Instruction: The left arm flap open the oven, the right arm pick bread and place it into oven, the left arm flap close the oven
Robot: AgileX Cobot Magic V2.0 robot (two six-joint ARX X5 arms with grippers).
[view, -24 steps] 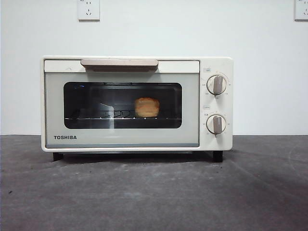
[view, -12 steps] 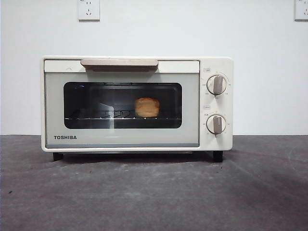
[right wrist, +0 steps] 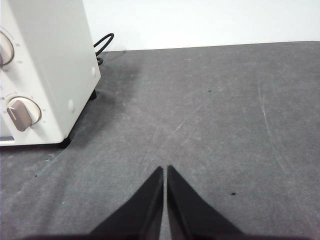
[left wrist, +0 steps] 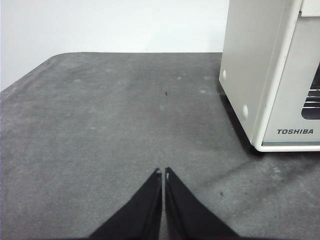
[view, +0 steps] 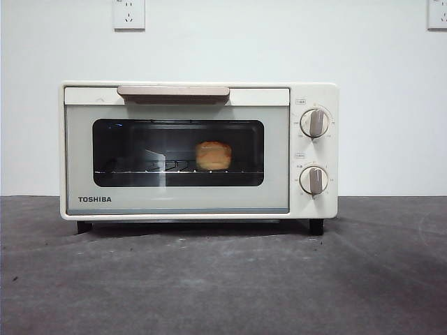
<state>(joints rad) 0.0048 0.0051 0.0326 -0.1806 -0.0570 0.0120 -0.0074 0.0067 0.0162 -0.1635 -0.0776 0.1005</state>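
The cream-white TOSHIBA oven [view: 199,150] stands on the dark table with its door shut. The golden bread [view: 213,155] sits on the rack inside, seen through the dark glass. The beige handle [view: 173,92] runs along the door's top. My left gripper [left wrist: 163,173] is shut and empty, low over the table off the oven's TOSHIBA-logo corner [left wrist: 272,75]. My right gripper [right wrist: 165,170] is shut and empty, over the table off the oven's knob side [right wrist: 45,70]. Neither arm shows in the front view.
Two round knobs [view: 314,123] are on the oven's right panel. A black cable [right wrist: 102,44] runs behind the oven. Wall sockets [view: 128,12] are on the white wall behind. The grey table top [view: 223,279] stretches in front of the oven.
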